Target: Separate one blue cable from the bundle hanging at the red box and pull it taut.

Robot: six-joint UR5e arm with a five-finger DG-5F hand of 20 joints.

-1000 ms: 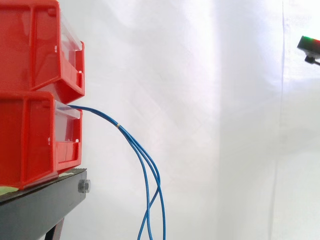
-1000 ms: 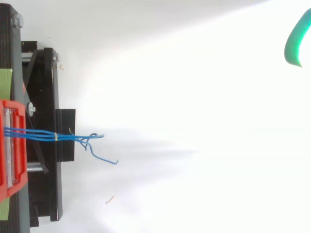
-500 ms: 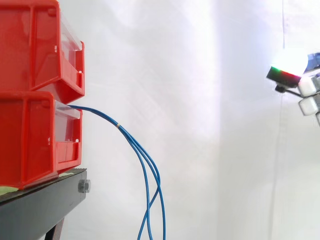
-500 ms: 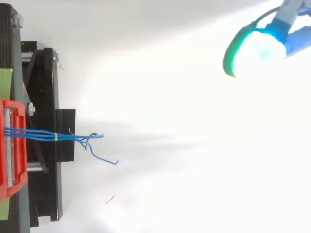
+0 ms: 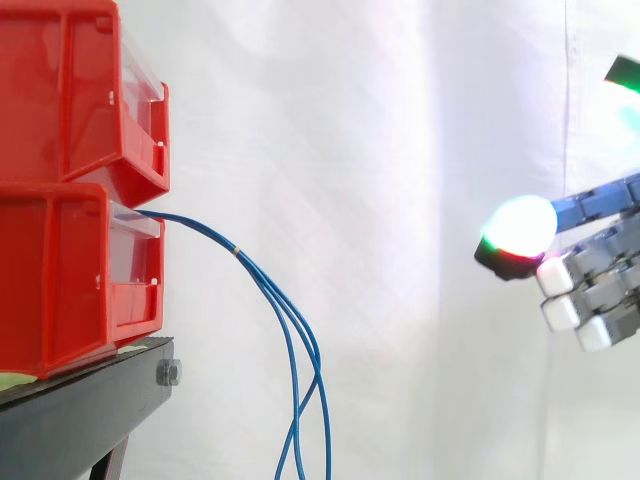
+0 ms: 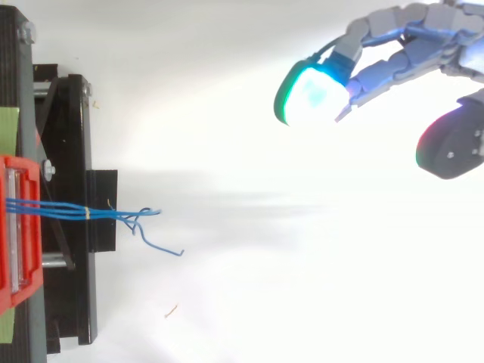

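The lower red box (image 5: 60,280) stands on the black counter (image 5: 80,405), with a second red box (image 5: 70,90) stacked on top. From the lower red box's front, the blue cable bundle (image 5: 291,340) points out to the right, tied by a small yellow band (image 5: 237,252) just beyond the box. It then bends over and hangs with its long axis nearly vertical. It looks like three strands, though they overlap. Well right of the box, apart from the cables, the robot hand (image 5: 598,285) hovers with its fingers loosely extended and its thumb spread away, holding nothing.
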